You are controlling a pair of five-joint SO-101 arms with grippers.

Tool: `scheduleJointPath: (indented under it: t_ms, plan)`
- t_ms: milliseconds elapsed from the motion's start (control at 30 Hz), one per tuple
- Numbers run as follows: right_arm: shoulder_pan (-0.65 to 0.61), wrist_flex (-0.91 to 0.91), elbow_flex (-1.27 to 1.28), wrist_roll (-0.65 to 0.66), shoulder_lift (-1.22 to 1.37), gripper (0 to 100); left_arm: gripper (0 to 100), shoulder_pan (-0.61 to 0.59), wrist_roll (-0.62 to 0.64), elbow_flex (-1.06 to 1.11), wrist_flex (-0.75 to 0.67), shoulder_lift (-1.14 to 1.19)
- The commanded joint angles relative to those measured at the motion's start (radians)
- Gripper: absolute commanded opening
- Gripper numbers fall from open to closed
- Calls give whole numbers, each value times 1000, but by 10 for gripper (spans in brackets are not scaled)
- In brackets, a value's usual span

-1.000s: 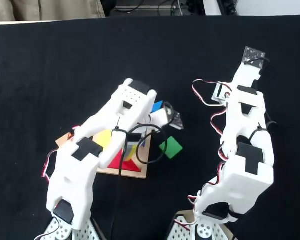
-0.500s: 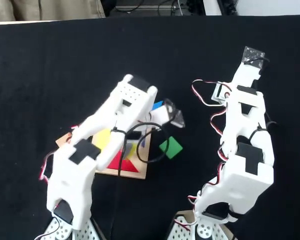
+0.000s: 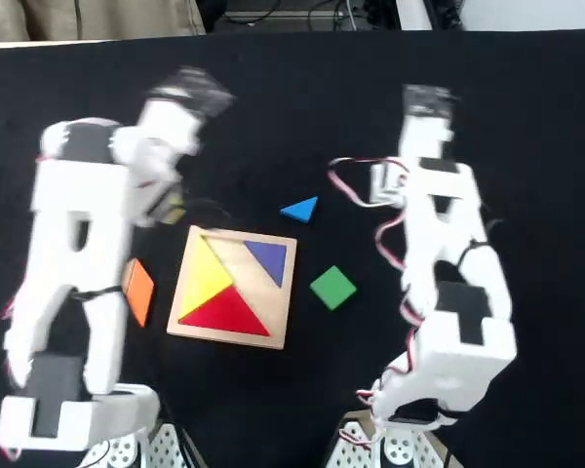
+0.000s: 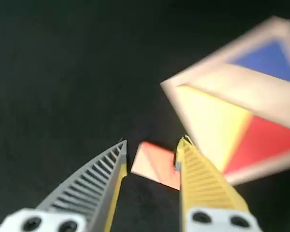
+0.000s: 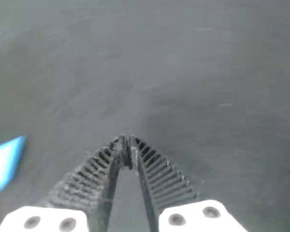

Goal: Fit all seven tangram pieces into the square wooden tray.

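Tray (image 3: pixel 271 297) is sitting mid-desk (image 3: pixel 292 117) with three pieces seated: yellow (image 3: pixel 207 271), red (image 3: pixel 229 314) and a purple-blue triangle (image 3: pixel 268 257). Bare wood is showing beside them, so slots are waiting.

Loose on the cloth:
- orange piece (image 3: pixel 136 291), just left of the tray
- blue triangle (image 3: pixel 300 209), off its far corner
- green square (image 3: pixel 332 288), just right of it

Left gripper (image 4: pixel 153 142) is hanging partly open, jaws framing the orange piece, but pulling up and away from the tray. Right gripper (image 5: pixel 127 141) is pinched shut on nothing over bare cloth near the blue triangle, moving left toward it.
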Motion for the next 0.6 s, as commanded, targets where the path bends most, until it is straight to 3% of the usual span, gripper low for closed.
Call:
scheduleJointPath:
  t_ms: [0, 167, 233, 400, 567]
  plan:
    - [-120, 173, -4, 43, -124, 11, 168, -248, 107, 401, -333, -71]
    - [-230, 226, 18, 12, -108, 11, 66, -357, 117, 717, -494, -226]
    - [-276, 229, 16, 3, -77, 11, 38, -403, 173, 794, -539, -304]
    - [-344, 233, 21, -5, -19, 11, 32, -510, 302, 952, -661, -430]
    - [-368, 230, 22, -5, 2, 11, 32, -539, 399, 1055, -746, -445]
